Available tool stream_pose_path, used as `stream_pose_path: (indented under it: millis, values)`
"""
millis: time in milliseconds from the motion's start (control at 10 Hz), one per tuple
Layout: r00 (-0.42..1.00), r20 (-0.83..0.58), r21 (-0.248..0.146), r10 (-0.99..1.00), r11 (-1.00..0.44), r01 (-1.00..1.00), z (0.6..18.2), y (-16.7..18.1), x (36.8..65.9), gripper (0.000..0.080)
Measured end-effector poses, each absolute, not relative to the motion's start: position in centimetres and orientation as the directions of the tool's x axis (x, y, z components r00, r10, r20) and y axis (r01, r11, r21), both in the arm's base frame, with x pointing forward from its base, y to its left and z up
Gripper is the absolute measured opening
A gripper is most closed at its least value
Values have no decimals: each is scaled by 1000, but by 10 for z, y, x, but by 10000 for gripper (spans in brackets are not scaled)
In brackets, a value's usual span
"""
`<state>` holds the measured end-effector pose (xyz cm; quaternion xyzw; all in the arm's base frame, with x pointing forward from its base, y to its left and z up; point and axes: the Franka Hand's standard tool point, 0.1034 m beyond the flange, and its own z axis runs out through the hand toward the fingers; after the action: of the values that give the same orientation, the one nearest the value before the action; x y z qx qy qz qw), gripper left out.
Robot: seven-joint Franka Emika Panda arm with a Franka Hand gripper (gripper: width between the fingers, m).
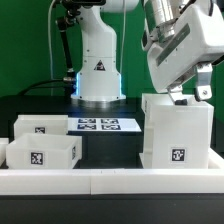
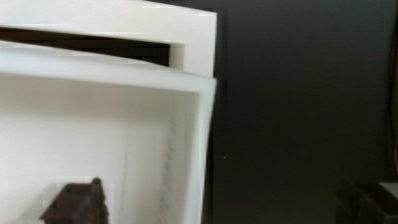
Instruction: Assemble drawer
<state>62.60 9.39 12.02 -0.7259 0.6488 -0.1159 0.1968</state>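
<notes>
Both the nearer tray and the farther tray sit towards the desk's front edge on the exterior view's left. The drawer's tall box stands upright by the front corner on the exterior view's right. We see our tool hovering just above the box's top rim, fingers apart and holding nothing. In the wrist view the box wall runs beside one dark finger, so we judge that a straight descent would straddle that wall

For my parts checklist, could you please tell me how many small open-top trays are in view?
2. The front tray sits at the exterior view's left; the rear tray stands just behind it. The tall box may hide more inside.
</notes>
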Motion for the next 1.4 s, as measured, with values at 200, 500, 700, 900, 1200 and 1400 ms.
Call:
stream_pose_path:
  millis: [200, 500, 700, 900, 1200, 1400]
  values:
    - [138, -84, -435, -987, -88, -896, 119, 95, 626, 649]
    - [197, -56, -451, -979, -151, -880, 130, 94, 625, 649]
    - [217, -47, -458, -975, -172, -872, 144, 95, 613, 649]
    - [260, -18, -463, -965, -222, -858, 151, 88, 606, 649]
    - [338, 24, -459, -941, -311, -832, 149, 89, 606, 649]
    - [598, 119, -392, -793, -591, -705, 147, 82, 600, 649]
